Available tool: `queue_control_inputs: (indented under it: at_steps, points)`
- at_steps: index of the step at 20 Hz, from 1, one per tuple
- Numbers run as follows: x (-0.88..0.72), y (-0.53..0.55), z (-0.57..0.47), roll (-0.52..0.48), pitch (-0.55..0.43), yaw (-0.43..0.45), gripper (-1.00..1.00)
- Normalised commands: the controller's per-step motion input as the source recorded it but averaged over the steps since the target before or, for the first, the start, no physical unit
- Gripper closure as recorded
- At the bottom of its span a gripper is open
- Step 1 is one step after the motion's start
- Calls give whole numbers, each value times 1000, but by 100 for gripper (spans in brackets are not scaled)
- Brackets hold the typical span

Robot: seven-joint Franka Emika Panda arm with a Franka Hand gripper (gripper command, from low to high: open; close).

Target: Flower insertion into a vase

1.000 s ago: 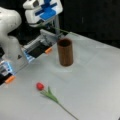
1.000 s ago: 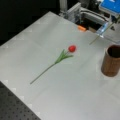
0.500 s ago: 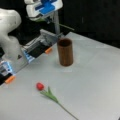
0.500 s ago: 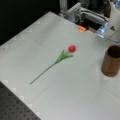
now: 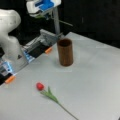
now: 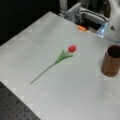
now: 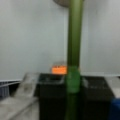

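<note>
Flower lying flat, vase standing empty.
The gripper (image 5: 47, 15) hangs high above the table's (image 5: 95, 82) far edge; it is almost shut on a thin green stem. The flower (image 5: 48, 93) lies apart from the vase (image 5: 65, 52).

Brown and wood-like with a faint sheen on the vase (image 5: 65, 52) (image 6: 111, 64) in both front views; matt, smooth pale grey on the table (image 5: 95, 82) (image 6: 75, 85). Smooth glossy red on the flower (image 5: 50, 93) (image 6: 62, 57) head, thin green for stem and leaves. Hard white and blue plastic-looking casing on the gripper (image 5: 43, 7) at a front view's top, dull grey metal on the rail (image 5: 43, 41) behind the vase.
</note>
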Motion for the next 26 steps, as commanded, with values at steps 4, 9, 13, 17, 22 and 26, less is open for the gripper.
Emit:
queue_control_inputs:
  at_steps: [4, 9, 13, 17, 22, 26]
  points:
    - [-178, -97, -33, -61, 115, 221, 100]
    - [-125, -96, -11, 16, 173, 125, 100]
    - [-44, -64, 60, 109, 387, 6, 100]
    - [114, 65, 73, 188, 448, -99, 100]
    - [148, 146, 134, 98, 504, -84, 100]
    - [189, 183, 175, 28, 554, -61, 100]
